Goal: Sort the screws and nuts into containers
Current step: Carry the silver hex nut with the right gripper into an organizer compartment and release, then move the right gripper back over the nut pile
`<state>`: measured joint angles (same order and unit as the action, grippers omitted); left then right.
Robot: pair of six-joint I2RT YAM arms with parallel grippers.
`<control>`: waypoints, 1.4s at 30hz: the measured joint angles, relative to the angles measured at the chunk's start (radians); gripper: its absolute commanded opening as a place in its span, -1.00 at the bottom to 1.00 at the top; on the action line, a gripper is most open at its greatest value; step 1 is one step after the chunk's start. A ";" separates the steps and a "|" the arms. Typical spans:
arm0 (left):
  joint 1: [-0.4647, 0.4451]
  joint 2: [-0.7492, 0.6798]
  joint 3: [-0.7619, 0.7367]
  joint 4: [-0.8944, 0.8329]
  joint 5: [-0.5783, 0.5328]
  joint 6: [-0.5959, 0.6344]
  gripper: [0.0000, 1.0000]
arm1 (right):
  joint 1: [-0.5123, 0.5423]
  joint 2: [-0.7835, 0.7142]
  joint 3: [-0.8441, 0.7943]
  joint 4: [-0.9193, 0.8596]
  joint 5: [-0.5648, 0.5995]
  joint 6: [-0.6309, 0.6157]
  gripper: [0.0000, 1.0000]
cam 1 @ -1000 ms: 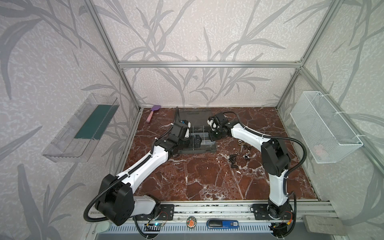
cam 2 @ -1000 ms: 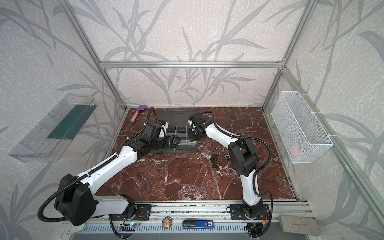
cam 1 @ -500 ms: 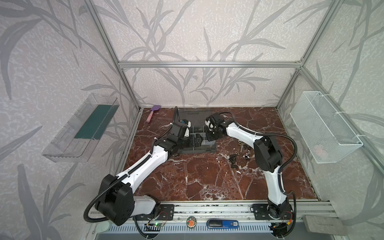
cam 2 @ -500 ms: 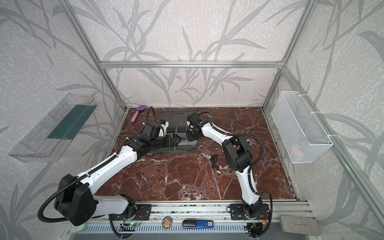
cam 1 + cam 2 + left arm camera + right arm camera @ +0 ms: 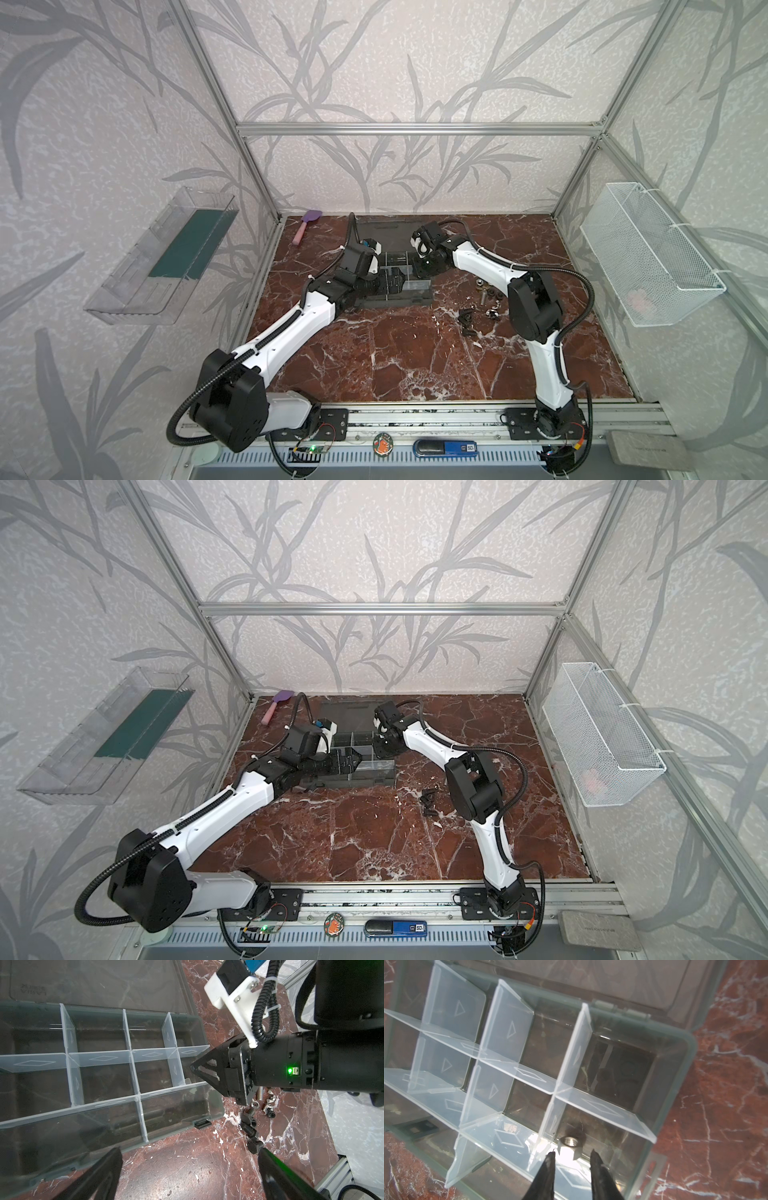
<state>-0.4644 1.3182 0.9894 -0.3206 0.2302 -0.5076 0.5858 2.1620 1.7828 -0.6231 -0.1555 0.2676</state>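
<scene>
The dark grey organizer case (image 5: pixel 411 298) lies open on the marble floor, its containers (image 5: pixel 529 1057) split by clear dividers. My right gripper (image 5: pixel 572 1154) hovers over a container at the case's right end, open. A silver hex nut (image 5: pixel 569 1145) lies there just past the fingertips (image 5: pixel 550 1159), touching neither. My left gripper (image 5: pixel 189 1149) is wide open and holds nothing, well above bare marble at the case's front edge (image 5: pixel 176 1126). Loose screws and nuts (image 5: pixel 478 307) lie on the floor right of the case; the left wrist view shows black screws and silver nuts (image 5: pixel 252 1118).
The case's lid (image 5: pixel 382 232) lies flat behind it. A purple and pink brush (image 5: pixel 305 226) lies at the back left. A clear tray with a green base (image 5: pixel 166 257) hangs on the left wall and a white wire basket (image 5: pixel 648 257) on the right wall.
My right gripper has shifted slightly left over the case and its jaws have parted, so the hex nut is no longer pinched. The left arm has stayed where it was.
</scene>
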 measured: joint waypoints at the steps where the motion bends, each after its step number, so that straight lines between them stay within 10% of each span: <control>1: 0.000 -0.003 0.000 0.000 -0.002 0.002 0.99 | -0.003 -0.008 -0.004 -0.005 0.002 -0.003 -0.16; 14: -0.008 -0.017 -0.018 0.062 -0.023 0.073 0.99 | -0.207 -0.414 -0.281 -0.016 0.024 -0.032 0.99; 24: -0.175 0.127 0.164 0.065 -0.057 0.062 0.99 | -0.343 -0.540 -0.439 -0.005 0.085 -0.021 0.98; 32: -0.221 0.217 0.222 0.115 -0.036 0.015 0.99 | -0.358 -0.399 -0.421 0.012 0.082 -0.014 0.49; 42: -0.221 0.267 0.291 0.101 0.000 -0.003 0.99 | -0.357 -0.246 -0.393 0.010 0.048 -0.019 0.45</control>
<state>-0.6853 1.5856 1.2800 -0.2192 0.2298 -0.5106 0.2287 1.9163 1.3903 -0.6128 -0.1078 0.2485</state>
